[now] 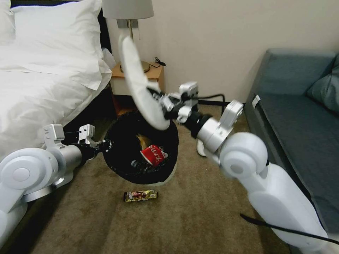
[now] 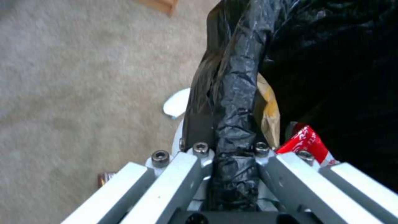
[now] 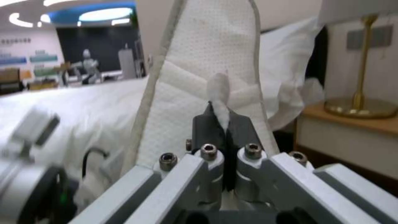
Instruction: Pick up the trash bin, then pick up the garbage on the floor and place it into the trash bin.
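Right gripper [image 1: 158,96]: jaws pressed together on the strap of a flat white slipper [image 1: 139,83], which stands tilted upward from the fingers, its lower end just above the far rim of the trash bin [image 1: 116,135]. Left gripper [image 1: 107,144]: jaws clamped on the left rim of the bin, holding it tipped above the carpet [image 1: 197,218]. The bin is round, lined with a crinkled glossy black bag; inside lie a red wrapper [image 1: 153,154] and a brown paper bag [image 1: 143,141]. A gold snack wrapper [image 1: 140,195] lies on the carpet below the bin.

The right wrist view shows the slipper's dotted fabric [image 3: 211,46] and the pinched strap [image 3: 219,96]. The left wrist view shows the bag fold [image 2: 236,102] between that gripper's fingers.
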